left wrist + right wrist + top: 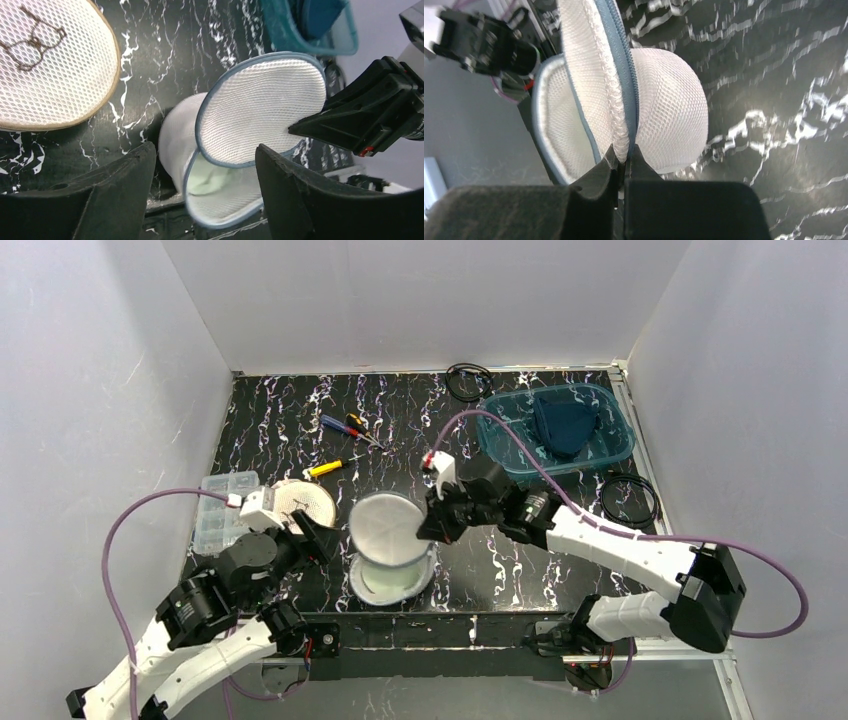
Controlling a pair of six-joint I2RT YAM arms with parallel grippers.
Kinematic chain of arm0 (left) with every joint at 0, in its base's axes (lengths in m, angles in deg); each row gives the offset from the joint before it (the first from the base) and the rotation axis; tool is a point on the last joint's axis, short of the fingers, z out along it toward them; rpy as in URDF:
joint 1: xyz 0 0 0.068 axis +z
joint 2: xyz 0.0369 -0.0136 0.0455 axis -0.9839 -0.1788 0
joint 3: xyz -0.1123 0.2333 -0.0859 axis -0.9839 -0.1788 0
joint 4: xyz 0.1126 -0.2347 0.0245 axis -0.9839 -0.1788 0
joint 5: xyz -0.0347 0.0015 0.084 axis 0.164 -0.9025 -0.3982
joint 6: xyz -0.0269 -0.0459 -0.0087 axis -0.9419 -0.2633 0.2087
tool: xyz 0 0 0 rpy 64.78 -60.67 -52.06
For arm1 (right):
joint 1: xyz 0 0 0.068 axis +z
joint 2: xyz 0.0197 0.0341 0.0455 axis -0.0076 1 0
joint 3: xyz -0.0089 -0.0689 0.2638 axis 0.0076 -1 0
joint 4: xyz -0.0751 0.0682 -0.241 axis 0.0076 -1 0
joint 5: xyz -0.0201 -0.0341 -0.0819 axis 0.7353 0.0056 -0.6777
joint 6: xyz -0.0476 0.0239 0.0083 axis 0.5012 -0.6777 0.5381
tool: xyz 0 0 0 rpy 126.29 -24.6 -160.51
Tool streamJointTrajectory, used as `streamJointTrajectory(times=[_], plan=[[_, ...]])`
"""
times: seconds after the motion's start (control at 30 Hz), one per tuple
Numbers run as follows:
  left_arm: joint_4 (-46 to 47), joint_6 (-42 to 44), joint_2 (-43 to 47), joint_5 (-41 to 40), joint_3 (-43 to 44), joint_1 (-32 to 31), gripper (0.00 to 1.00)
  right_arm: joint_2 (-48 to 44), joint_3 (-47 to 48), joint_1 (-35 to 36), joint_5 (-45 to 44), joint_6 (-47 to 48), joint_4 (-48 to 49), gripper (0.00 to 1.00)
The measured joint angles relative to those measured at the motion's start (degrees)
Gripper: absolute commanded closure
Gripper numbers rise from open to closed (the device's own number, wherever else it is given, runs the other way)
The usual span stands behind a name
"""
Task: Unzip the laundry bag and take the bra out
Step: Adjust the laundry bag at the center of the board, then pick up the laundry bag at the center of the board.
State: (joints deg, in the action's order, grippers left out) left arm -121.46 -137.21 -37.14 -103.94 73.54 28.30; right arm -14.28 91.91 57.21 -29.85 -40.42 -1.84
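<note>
The laundry bag (pixel 393 578) is a white mesh drum with blue trim, lying near the table's front edge. Its round lid (pixel 388 525) is unzipped and lifted up. My right gripper (pixel 433 524) is shut on the lid's zipper rim (pixel 623 125), holding it up. Through the opening, a pale green bra (pixel 207 178) lies inside the bag (pixel 175 140). My left gripper (pixel 205 167) is open just in front of the bag's mouth, one finger on each side and nothing between them. From above, the left gripper (pixel 322 538) is just left of the bag.
A second mesh bag with brown trim (pixel 303 502) lies behind the left gripper, beside a clear organizer box (pixel 220 512). Screwdrivers (pixel 345 426) lie mid-table. A teal bin (pixel 505 437) holding dark blue cloth stands back right. Cable coils (pixel 628 500) lie at the right.
</note>
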Motion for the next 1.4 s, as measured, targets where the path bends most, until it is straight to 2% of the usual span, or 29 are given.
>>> streamJointTrajectory(times=[0.1, 0.13, 0.17, 0.2, 0.47, 0.5, 0.63, 0.7, 0.8, 0.87, 0.97, 1.07, 1.17, 1.3, 1.37, 1.4], plan=[[0.52, 1.42, -1.53, 2.10, -1.92, 0.00, 0.24, -2.97, -8.20, -1.97, 2.51, -0.90, 1.75, 0.99], [0.96, 1.99, -2.25, 2.97, -2.71, 0.00, 0.07, -3.72, -10.05, -2.29, 3.04, -1.20, 1.97, 0.99], [1.68, 2.67, -3.02, 3.91, -3.45, 0.00, 0.02, -4.57, -12.09, -2.67, 3.82, -1.46, 2.36, 0.99], [2.40, 3.43, -3.85, 4.83, -4.13, 0.00, 0.02, -5.46, -13.84, -2.97, 4.42, -1.70, 2.78, 0.99], [8.00, 4.90, -12.09, 12.37, -6.14, 0.00, 0.02, -9.90, -18.18, -4.85, 6.34, -3.06, 4.85, 0.99], [8.31, 4.72, -12.61, 13.16, -6.60, 0.00, 0.03, -10.16, -18.18, -4.94, 6.29, -3.04, 4.76, 0.97], [9.09, 3.87, -13.20, 16.11, -8.85, 0.00, 0.07, -11.52, -18.18, -5.07, 5.22, -3.06, 3.54, 0.79], [9.40, 3.54, -13.31, 17.29, -9.75, 0.00, 0.10, -12.72, -18.18, -5.07, 4.68, -3.19, 2.73, 0.75], [10.19, 3.08, -14.27, 18.51, -10.69, 0.00, 0.13, -14.82, -18.21, -5.09, 4.11, -3.08, 1.49, 0.74], [11.13, 2.89, -15.37, 18.91, -11.17, 0.00, 0.16, -15.96, -18.27, -5.09, 3.96, -3.08, 0.81, 0.77], [13.22, 2.40, -18.10, 19.37, -12.26, 0.00, 0.23, -17.27, -19.08, -5.09, 4.07, -3.15, 0.31, 0.87], [15.30, 1.86, -21.51, 19.71, -13.11, 0.00, 0.35, -18.25, -20.70, -5.09, 4.61, -3.32, 0.20, 0.97], [17.64, 1.40, -25.20, 20.20, -13.88, 0.00, 0.50, -19.12, -21.84, -5.09, 5.31, -3.87, 0.42, 0.99], [20.22, 1.31, -28.22, 20.79, -14.56, 0.00, 0.79, -20.87, -22.93, -5.09, 6.67, -4.61, 1.57, 0.99], [21.35, 1.40, -28.87, 21.11, -14.62, 0.00, 1.00, -21.90, -23.63, -5.09, 7.30, -4.98, 2.19, 0.99], [21.81, 1.64, -28.96, 21.29, -14.62, 0.00, 1.00, -22.38, -24.02, -5.09, 7.56, -5.20, 2.62, 0.99]])
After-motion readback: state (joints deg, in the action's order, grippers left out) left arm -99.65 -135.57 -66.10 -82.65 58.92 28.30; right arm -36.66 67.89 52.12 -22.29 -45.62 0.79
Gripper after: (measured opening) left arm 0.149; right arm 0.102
